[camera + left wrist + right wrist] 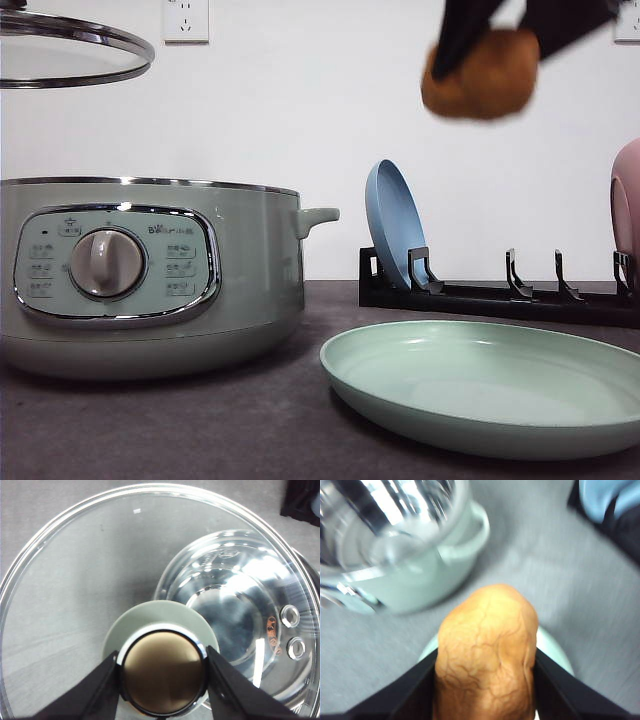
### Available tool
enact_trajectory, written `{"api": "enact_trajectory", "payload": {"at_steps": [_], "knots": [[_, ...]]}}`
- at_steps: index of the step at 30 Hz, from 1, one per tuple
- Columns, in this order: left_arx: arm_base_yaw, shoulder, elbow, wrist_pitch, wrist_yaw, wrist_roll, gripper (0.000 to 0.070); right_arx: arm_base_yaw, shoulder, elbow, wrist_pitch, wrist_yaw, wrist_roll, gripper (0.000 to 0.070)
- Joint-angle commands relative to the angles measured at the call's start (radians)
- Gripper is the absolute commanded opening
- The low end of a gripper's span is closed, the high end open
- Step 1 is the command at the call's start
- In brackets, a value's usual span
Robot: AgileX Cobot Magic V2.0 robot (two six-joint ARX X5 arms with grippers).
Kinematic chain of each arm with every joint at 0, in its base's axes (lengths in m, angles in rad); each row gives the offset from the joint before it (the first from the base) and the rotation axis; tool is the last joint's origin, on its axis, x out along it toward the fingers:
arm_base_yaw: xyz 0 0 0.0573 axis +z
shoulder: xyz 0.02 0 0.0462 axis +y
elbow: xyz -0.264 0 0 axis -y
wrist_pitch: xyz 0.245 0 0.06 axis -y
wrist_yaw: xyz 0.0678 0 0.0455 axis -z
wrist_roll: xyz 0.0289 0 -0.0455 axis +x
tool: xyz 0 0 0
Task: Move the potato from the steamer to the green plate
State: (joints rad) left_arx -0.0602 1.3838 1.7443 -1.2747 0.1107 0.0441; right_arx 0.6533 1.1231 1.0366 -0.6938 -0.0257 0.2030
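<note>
My right gripper (480,55) is shut on the orange-brown potato (481,75), holding it high in the air above the green plate (480,385), which lies on the table at the front right. In the right wrist view the potato (487,655) sits between the black fingers (415,690) with the plate's rim (555,652) below it. The sage-green steamer (150,280) stands at the left with its pot open. My left gripper (162,667) is shut on the knob of the glass lid (70,50), held above the steamer.
A black dish rack (500,295) stands behind the green plate, holding a blue plate (392,222) upright and a pink plate (627,205) at the right edge. The steamer's side handle (318,216) points toward the rack. A white wall is at the back.
</note>
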Motion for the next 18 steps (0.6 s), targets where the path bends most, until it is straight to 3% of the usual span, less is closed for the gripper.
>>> {"api": "enact_trajectory", "payload": {"at_steps": [1, 7, 11, 18], "knots": [[-0.007, -0.004, 0.030, 0.041, 0.006, 0.015, 0.0001, 0.006, 0.004, -0.044, 0.040, 0.000, 0.072, 0.0184], [-0.027, -0.004, 0.030, 0.041, 0.006, 0.015, 0.0001, 0.012, 0.008, -0.228, 0.216, 0.003, 0.202, 0.0184], [-0.034, -0.004, 0.030, 0.041, 0.006, 0.015, 0.0001, 0.012, 0.009, -0.338, 0.334, 0.054, 0.284, 0.0184], [-0.040, -0.004, 0.030, 0.043, 0.006, 0.015, 0.0001, 0.012, 0.049, -0.436, 0.438, 0.060, 0.329, 0.0184]]}}
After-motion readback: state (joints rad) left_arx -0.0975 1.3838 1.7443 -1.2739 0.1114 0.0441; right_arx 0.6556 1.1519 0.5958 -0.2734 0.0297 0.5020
